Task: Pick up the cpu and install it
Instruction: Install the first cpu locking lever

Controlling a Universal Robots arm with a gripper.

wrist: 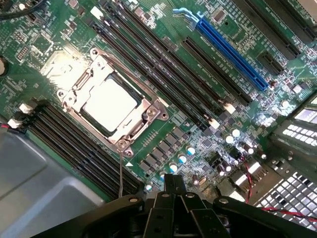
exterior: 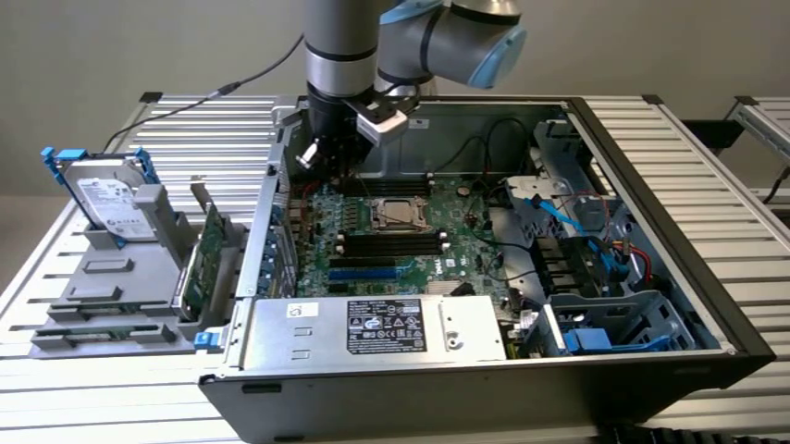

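Slatted metal desk (exterior: 691,166) carried an open computer case (exterior: 432,407). Nearest the exterior camera sat the power supply (exterior: 383,328). Beyond it lay the black memory slots (exterior: 392,242), then the cpu (exterior: 398,214), seated in its socket mid-board. Farther back, the end effector (exterior: 314,159) hung above the board, fingers shut, nothing held.

The space above the cpu (exterior: 398,215) in its socket is open from the top. The closed gripper (wrist: 173,181) hangs near the case wall (exterior: 269,213) on the exterior view's left. Cables (exterior: 561,213) crowd the exterior view's right, and the power supply box (exterior: 383,328) closes the near side.
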